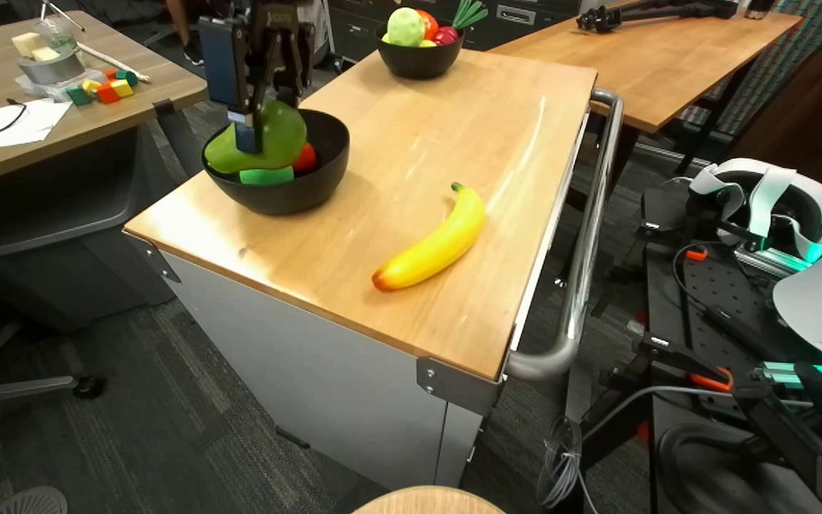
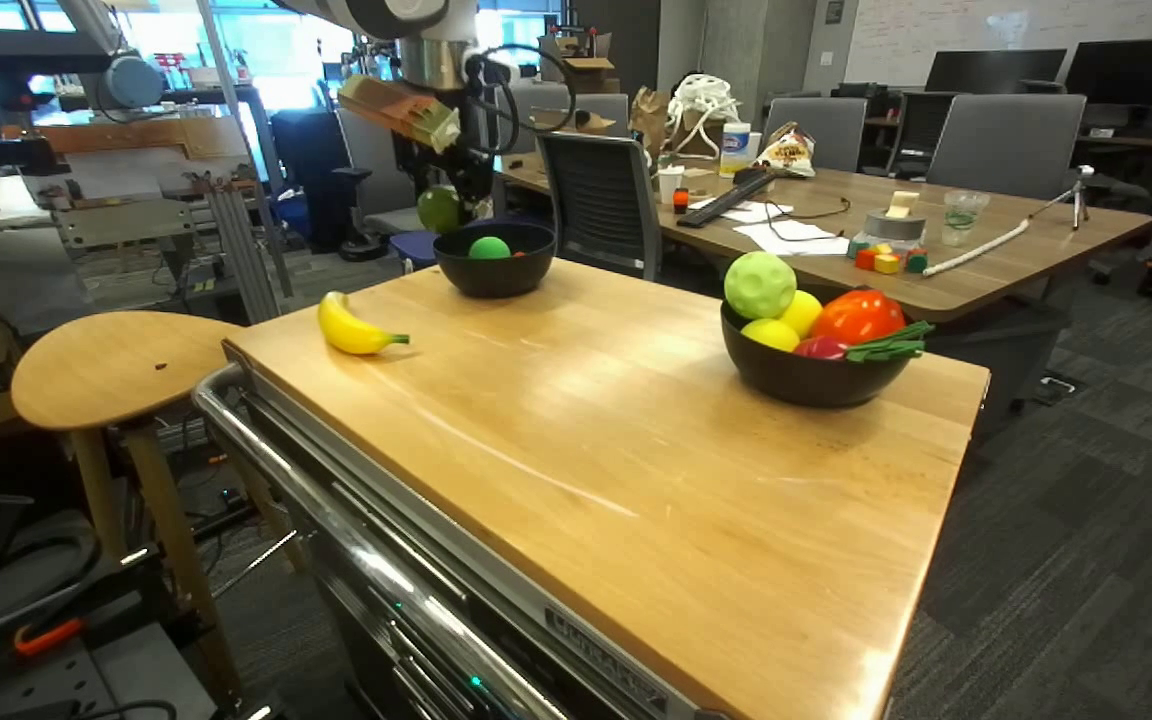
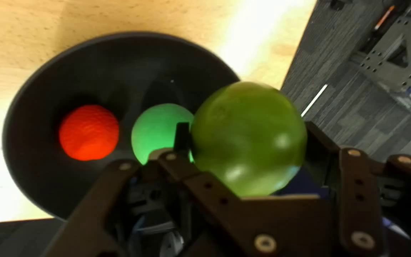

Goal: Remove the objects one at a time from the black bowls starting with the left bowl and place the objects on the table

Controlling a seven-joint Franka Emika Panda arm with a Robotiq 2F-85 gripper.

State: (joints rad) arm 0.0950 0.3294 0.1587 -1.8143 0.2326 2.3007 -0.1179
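Note:
My gripper [image 3: 247,137] is shut on a glossy green pear-like fruit [image 1: 275,143], one finger on either side of it. In an exterior view the fruit [image 2: 439,209] hangs above the rim of the left black bowl [image 2: 498,285]. Inside that bowl the wrist view shows a red ball [image 3: 89,132] and a green ball [image 3: 157,126], partly covered by a finger. A yellow banana [image 1: 434,246] lies on the light-wood table [image 1: 447,128]. The far black bowl [image 2: 816,385] holds a pale green ball [image 2: 760,285], a red tomato [image 2: 861,317], yellow pieces and a red piece with green stalks.
A metal rail [image 1: 593,235] runs along a table edge. The left bowl stands close to the table's edge. Beside the table are a round wooden stool [image 2: 121,365] and a desk [image 2: 986,265] with papers and coloured blocks.

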